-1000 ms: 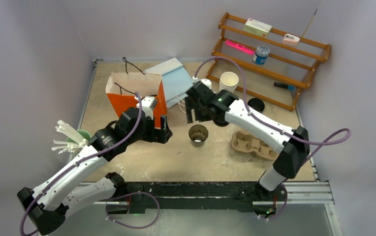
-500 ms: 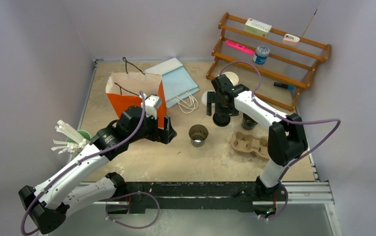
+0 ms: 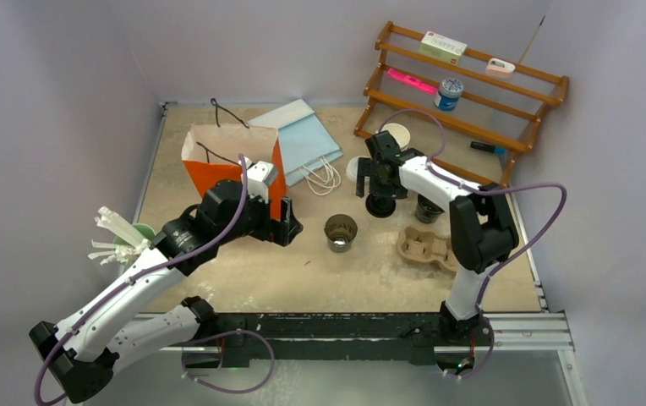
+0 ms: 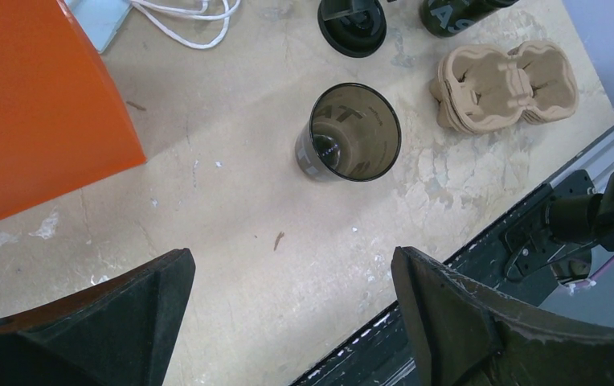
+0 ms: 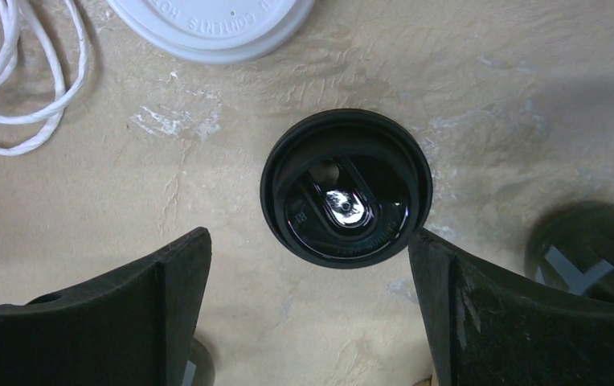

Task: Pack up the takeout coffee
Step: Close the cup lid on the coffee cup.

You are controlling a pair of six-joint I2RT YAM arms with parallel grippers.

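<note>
One black takeout cup (image 3: pixel 341 231) stands upright and uncovered in the middle of the table, also in the left wrist view (image 4: pixel 349 133). A second black cup (image 3: pixel 428 209) stands behind the pulp carrier. A round black lid (image 3: pixel 380 205) lies flat on the table between them. My right gripper (image 3: pixel 377 188) hovers open over that lid (image 5: pixel 345 199), which sits just ahead of its fingertips (image 5: pixel 308 241). My left gripper (image 3: pixel 289 227) is open and empty beside the orange bag, left of the uncovered cup; its jaws (image 4: pixel 292 257) are over bare table.
The orange paper bag (image 3: pixel 235 165) stands open at the left. A brown pulp carrier (image 3: pixel 425 247) lies near the right front. A white lid (image 5: pixel 207 24), stacked white cups (image 3: pixel 396 135), a blue bag (image 3: pixel 298 139) and a wooden shelf (image 3: pixel 463 85) are at the back.
My right arm swung from above the table's middle back and right, and now hangs over the black lid. The left arm barely moved. Both cups stayed put.
</note>
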